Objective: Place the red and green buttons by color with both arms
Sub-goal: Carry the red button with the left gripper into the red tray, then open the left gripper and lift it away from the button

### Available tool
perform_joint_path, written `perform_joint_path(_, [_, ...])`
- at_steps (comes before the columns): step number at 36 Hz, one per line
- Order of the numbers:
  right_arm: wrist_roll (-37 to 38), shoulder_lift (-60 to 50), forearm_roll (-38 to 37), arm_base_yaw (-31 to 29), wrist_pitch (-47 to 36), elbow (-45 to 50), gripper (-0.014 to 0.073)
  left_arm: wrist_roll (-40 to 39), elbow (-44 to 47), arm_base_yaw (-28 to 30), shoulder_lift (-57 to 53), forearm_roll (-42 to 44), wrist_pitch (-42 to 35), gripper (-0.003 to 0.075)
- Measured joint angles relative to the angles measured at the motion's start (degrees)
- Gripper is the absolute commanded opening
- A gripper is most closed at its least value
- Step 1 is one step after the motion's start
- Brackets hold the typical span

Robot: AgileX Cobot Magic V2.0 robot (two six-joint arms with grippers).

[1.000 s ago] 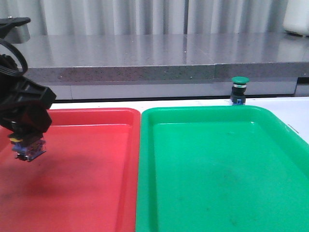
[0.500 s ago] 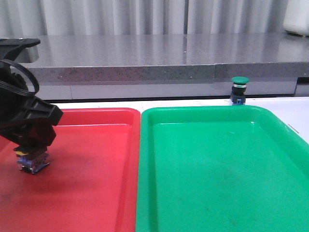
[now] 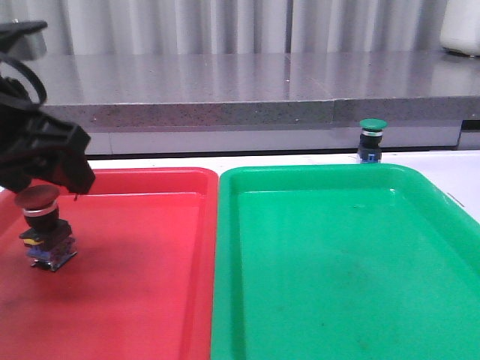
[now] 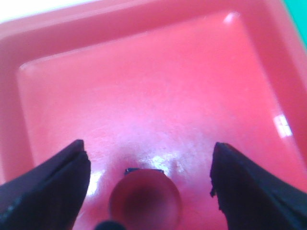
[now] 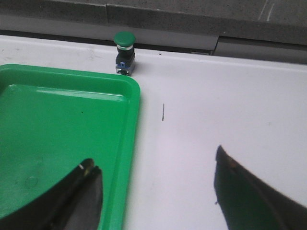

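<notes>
1. Red button [image 3: 41,229] stands upright on the red tray [image 3: 142,262], near its left side – dark cap up, silver collar, black-blue base on the tray floor.
2. Left tool [image 4: 146,184] spread wide and empty. In the left wrist view both fingers [image 4: 48,184] sit well apart on either side of the red cap [image 4: 145,203], not touching it. In the front view the tool body [image 3: 41,154] hangs just above and behind the button.
3. Green button [image 3: 372,140] upright on the white worktop [image 3: 457,169], just beyond the far rim of the green tray [image 3: 337,262] – not in it yet. Same in the right wrist view: button [image 5: 124,52] off the tray's far corner [image 5: 129,88].
4. Right tool [image 5: 156,191] open wide, holding nothing; well short of the green button. Not visible in the front view.
5. Judgement: red half looks done, green half not started.
6. Risks:
   - Left tool is close over the red cap; any sideways drift on exit could clip it and topple the button. Straight up is safer.
   - Green button is tall with a narrow base – an off-centre close could knock it over or push it along the worktop.
   - It sits right beside the tray rim, so a low approach could catch a finger on the rim and shift the tray.
   - Gripping the rounded cap instead of the collar or body could let it slip.
</notes>
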Motion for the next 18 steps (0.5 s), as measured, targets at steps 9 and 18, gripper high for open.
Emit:
perform_joint_path(9, [0.0,0.0,0.0,0.0,0.0,0.0,0.0516,0.0,0.0,0.0,-14.9,0.0,8.8,0.0511])
perform_joint_path(18, [0.0,0.0,0.0,0.0,0.0,0.0,0.0516,0.0,0.0,0.0,-27.3,0.0,17.0,0.0511])
